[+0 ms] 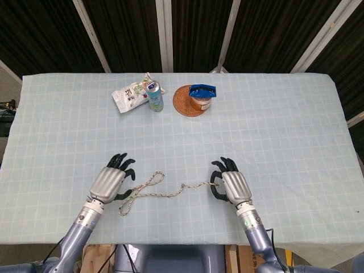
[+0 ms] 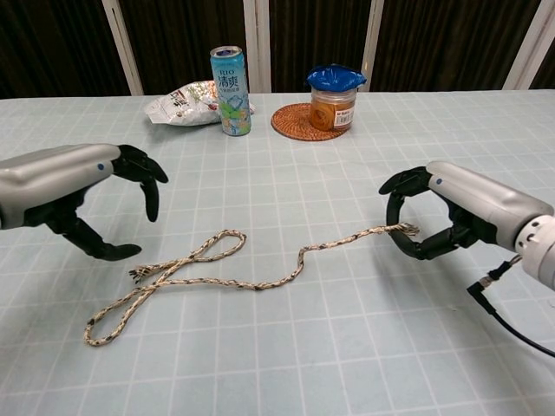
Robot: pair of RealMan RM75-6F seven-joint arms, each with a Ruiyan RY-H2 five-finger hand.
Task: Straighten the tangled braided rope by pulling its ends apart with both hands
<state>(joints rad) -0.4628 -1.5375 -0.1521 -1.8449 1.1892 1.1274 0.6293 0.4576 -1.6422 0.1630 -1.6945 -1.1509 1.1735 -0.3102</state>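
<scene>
The braided rope [image 2: 251, 276] lies on the desk [image 2: 286, 182] between the two robot hands, with a loop and a crossing in its left half and a wavy run out to its right end. The right robot hand [image 2: 425, 217] holds that frayed right end, the tip pinched between thumb and fingers curled around it. In the head view the same hand [image 1: 227, 183] sits at the rope's [image 1: 153, 189] right end, palm down.

The left robot hand [image 2: 91, 199] hangs just above the desk, beside and slightly above the rope's frayed left end. Its fingers are spread wide from the thumb and hold nothing; the rope end lies below the gap, apart from the fingers. From the head view this hand [image 1: 114, 181] is left of the rope, with only its thumb tip reaching the crossing.

Well beyond both hands, at the far side of the desk, stand a drink can [image 2: 230, 91], a crumpled snack bag [image 2: 186, 104] to its left, and a jar with a blue lid [image 2: 334, 100] on a round woven coaster [image 2: 290, 121].
</scene>
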